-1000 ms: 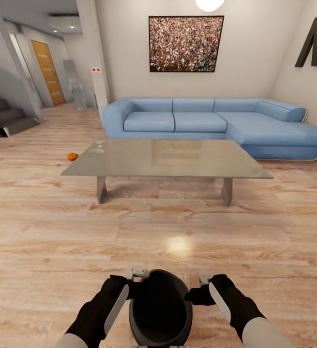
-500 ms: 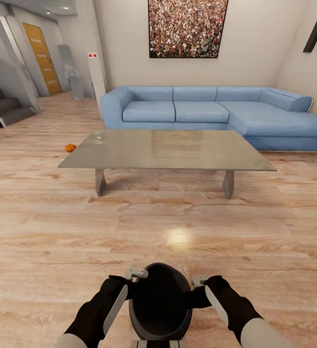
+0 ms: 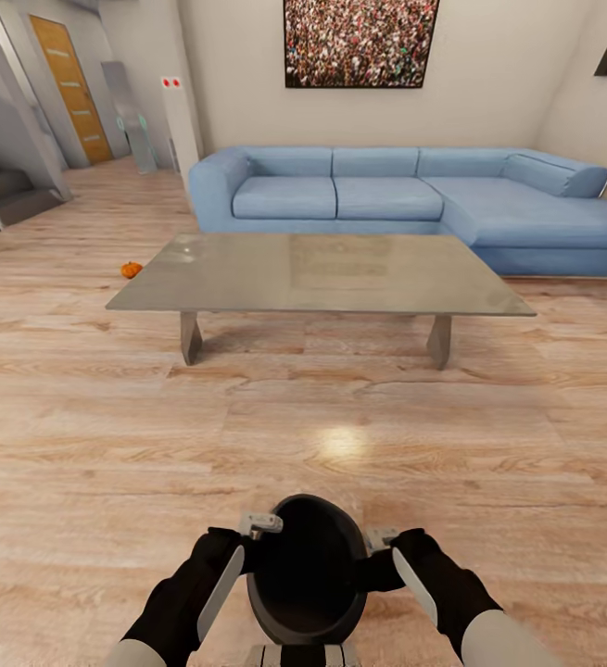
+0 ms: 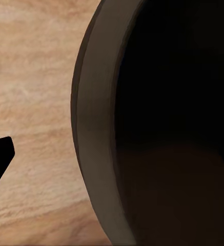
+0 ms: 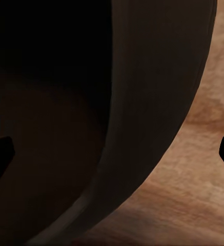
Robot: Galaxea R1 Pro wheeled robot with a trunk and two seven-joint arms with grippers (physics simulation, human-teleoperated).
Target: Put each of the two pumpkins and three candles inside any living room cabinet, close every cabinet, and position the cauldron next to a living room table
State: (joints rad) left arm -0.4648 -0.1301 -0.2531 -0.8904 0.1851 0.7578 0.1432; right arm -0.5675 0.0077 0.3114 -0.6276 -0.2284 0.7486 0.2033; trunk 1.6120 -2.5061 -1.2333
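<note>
Right now I have the cauldron on the floor close to the trunk, the left gripper and right gripper each straddling its rim from opposite sides; whether they are clenched on it I cannot tell. Ahead across bare wooden floor stands the table, well apart, with one pumpkin on the floor by its left end, before the blue sofa.

Black cauldron (on the floor), table ahead
</note>
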